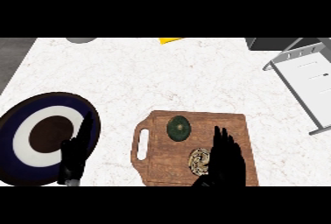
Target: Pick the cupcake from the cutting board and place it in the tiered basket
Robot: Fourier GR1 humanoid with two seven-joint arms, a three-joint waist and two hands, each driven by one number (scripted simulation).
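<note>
The white marble bench has lots of open room in its middle and far part. A wooden cutting board sits at the near edge, with the cupcake and a dark green round thing on it. The right hand hovers open just beside the cupcake, the left hand rests open over a blue and white plate near the left edge, and the grey tiered basket stands at the far right corner.

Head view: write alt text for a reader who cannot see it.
A wooden cutting board on a pale marble counter holds a cupcake and a dark green round thing; the right hand, fingers straight, sits just right of the cupcake. The left hand rests open over a dark blue and white plate, and a white tiered basket stands far right.
</note>
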